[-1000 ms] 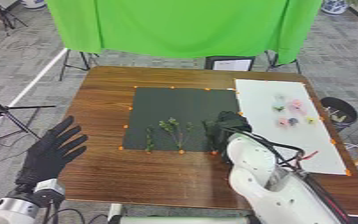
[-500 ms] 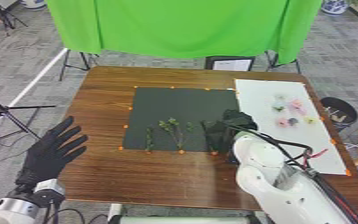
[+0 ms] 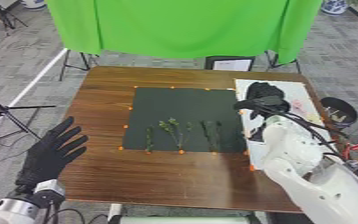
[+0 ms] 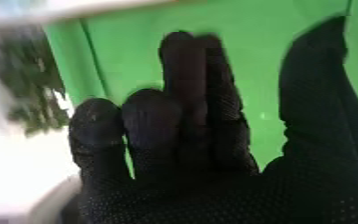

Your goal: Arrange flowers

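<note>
Black mat (image 3: 184, 102): lies on the brown wooden table (image 3: 109, 110), with green stems (image 3: 206, 135) spread side by side along the half nearer the robot.
White sheet (image 3: 293, 88): just right of the mat, with pink flowers (image 3: 312, 118) on it, near the right hand (image 3: 266, 95).
Right hand: over the sheet, only part open, its fingers curled.
Left hand (image 3: 45, 157): at the table's left edge, open, fingers straight and fanned.
Green cloth (image 3: 184, 30): hanging beyond the table.
</note>
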